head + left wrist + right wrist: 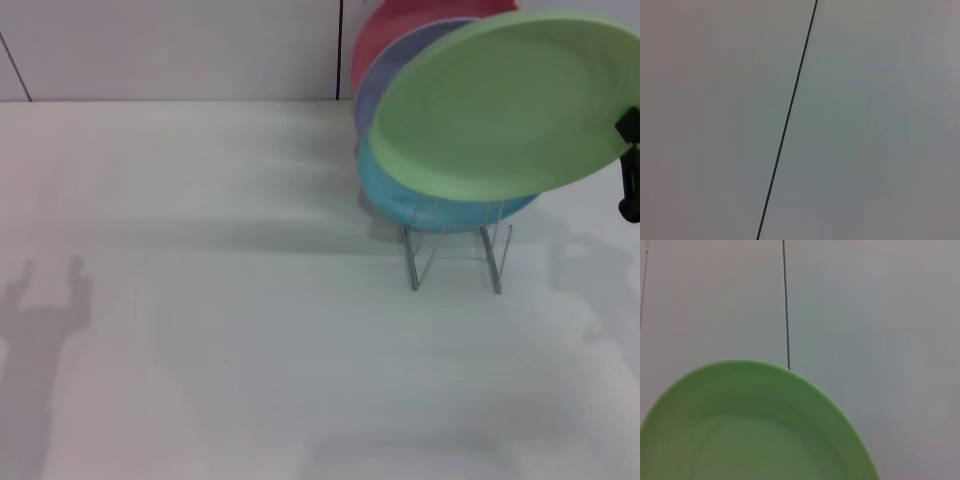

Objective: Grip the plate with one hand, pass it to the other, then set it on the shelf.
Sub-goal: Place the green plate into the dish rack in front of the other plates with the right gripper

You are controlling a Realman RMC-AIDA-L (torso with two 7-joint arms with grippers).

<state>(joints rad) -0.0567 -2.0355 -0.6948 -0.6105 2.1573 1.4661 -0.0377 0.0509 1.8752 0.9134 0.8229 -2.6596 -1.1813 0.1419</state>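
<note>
The light green plate [505, 100] hangs tilted in the air at the upper right of the head view, above and in front of the shelf [455, 255]. The shelf is a small silver wire rack on the white table. My right gripper [629, 165] shows as a black piece at the frame's right edge, shut on the plate's right rim. The plate [750, 430] also fills the lower part of the right wrist view, with the wall behind it. My left gripper is out of view; its wrist view shows only a pale wall with a dark seam [787, 120].
A turquoise-blue plate [440, 212], a lavender plate [372, 85] and a red plate [385, 30] stand in the rack behind the green one. The white table [200, 300] stretches to the left and front. A wall rises behind the table.
</note>
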